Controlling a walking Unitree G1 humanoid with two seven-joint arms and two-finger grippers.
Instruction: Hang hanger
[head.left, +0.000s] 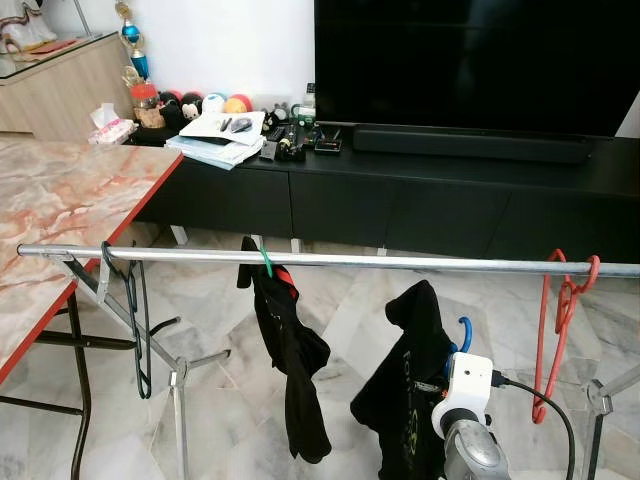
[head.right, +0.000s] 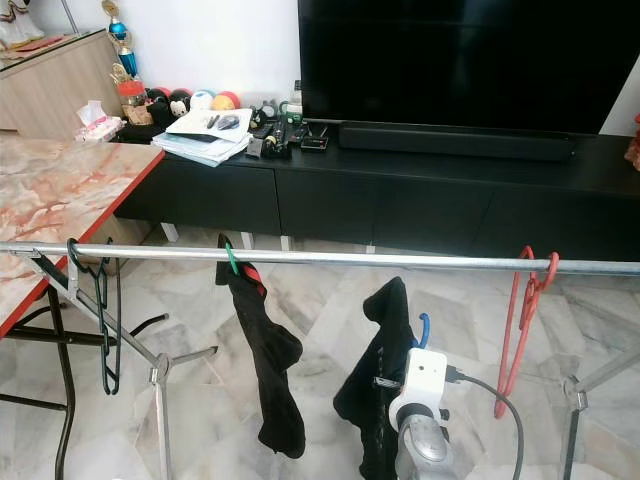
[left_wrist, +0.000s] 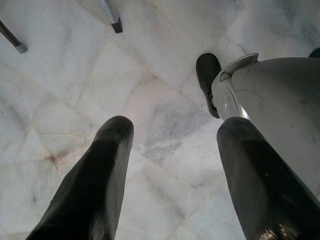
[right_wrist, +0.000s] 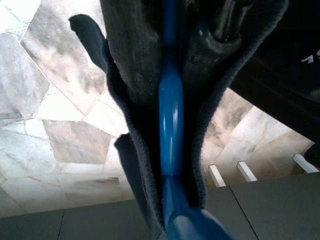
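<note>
One right gripper (head.left: 447, 372) clamps blue hanger (head.left: 464, 333) below rail (head.left: 400, 260); left gripper (left_wrist: 170, 175) wide.

Blue hanger (head.left: 464, 331) with black garment (head.left: 405, 385), below rail (head.left: 400, 260)

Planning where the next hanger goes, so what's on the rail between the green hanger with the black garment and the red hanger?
Nothing: in the left eye view the rail is bare between the green hanger and the red hanger.

rail (head.left: 400, 260): shiny bare metal
blue hanger (right_wrist: 171, 125): glossy plastic
shirt (head.left: 405, 385) below the rail: matt black cloth
floor (left_wrist: 75, 75): polished marble
</note>
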